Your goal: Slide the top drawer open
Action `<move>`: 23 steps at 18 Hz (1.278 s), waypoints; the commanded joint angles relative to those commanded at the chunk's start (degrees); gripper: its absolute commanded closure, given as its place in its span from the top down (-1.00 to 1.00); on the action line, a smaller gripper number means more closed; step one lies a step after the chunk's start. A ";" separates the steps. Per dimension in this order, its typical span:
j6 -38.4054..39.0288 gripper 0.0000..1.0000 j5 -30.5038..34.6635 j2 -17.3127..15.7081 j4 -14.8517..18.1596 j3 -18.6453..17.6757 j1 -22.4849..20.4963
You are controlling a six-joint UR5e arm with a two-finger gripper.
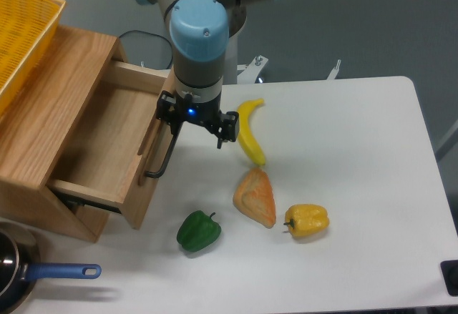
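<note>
Now the drawer (107,149) is pulled a good way out of the cabinet (50,106), and its bare wooden bottom can be seen. The gripper (195,122) is set over the far end of the black handle (163,158); its fingers are open, not shut on the bar. Just beside the gripper, away from the drawer, a banana (247,131) is lying. If the drawer is pulled further, the banana could be bumped, or the handle could slip out.

light oak top drawer (100,149), black handle (161,160), yellow banana (248,131), green pepper (198,231), seemingly yellow mesh basket (21,35).
</note>
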State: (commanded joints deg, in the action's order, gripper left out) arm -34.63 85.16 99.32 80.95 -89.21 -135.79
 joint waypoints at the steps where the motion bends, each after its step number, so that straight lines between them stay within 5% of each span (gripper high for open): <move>1: -0.09 1.00 0.70 0.00 -0.09 0.00 -0.18; 23: -2.81 1.00 0.45 -1.67 0.70 0.09 -3.34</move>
State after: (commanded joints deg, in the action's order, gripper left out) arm -37.44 85.61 97.65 81.65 -89.12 -139.13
